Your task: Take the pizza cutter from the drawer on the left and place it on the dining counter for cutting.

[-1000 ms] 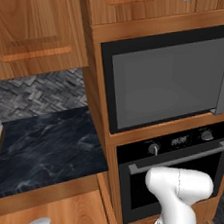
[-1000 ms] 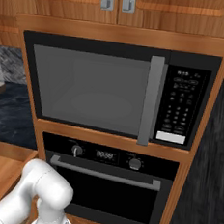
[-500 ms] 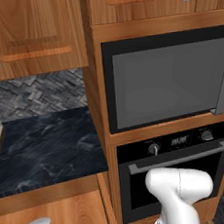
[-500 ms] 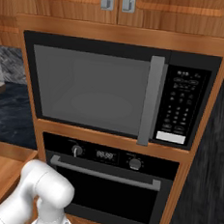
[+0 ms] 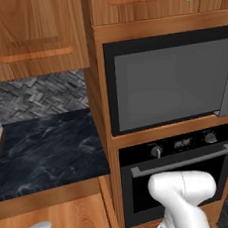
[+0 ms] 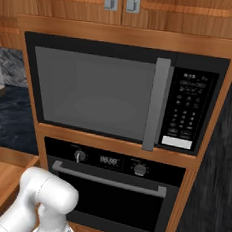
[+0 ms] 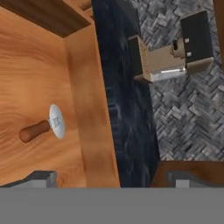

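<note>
Pizza cutter (image 7: 43, 126) lying flat inside open drawer (image 7: 39, 78), just beside drawer wall nearest black worktop (image 7: 124, 113). Tool (image 7: 109, 178) hovering above, jaws spread wide, gripping nothing. Cutter likely light, rigid; steel wheel slippery, sharp — taking brown wooden handle mid-length looking safest.

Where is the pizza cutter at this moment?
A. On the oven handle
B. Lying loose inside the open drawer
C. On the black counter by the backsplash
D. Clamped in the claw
B: the pizza cutter lies on the wooden floor of the open drawer, and the claw stands open, apart from it.
</note>
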